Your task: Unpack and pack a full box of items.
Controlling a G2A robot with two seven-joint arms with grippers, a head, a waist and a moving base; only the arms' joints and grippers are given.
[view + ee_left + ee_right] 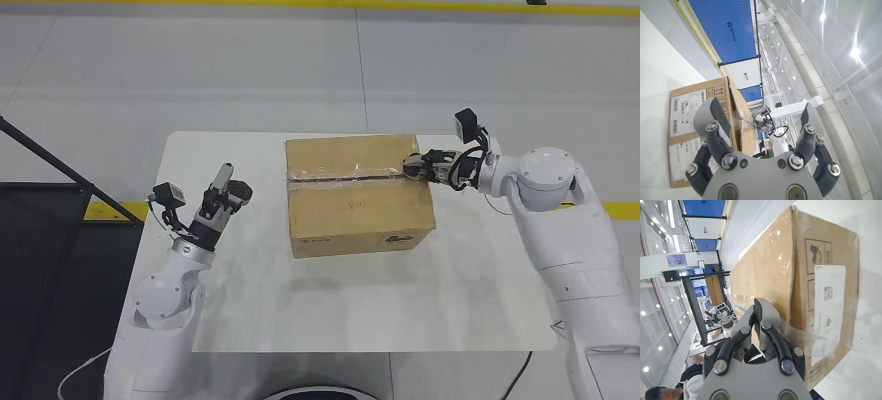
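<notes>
We see the taped-shut box (360, 195) in the middle of the table (300, 310). Our right gripper (412, 168) is moving at the right end of its top seam, fingers pressed together. Our left gripper (228, 186) hangs wide open near the box's left side, not touching it.

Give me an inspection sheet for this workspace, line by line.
Surface: white rounded-corner table, holding one box.
Job's things: brown cardboard box, closed, clear tape along its top seam; white labels on its end faces.
Clutter: nothing seen.
Claws: left claw open, over the table beside the box, apart from it; right claw shut, tips at the tape seam's end.
Cables: black cable looped at the right wrist; pale cable on the floor.
Surroundings: grey floor with yellow line; black panel beside the table.
</notes>
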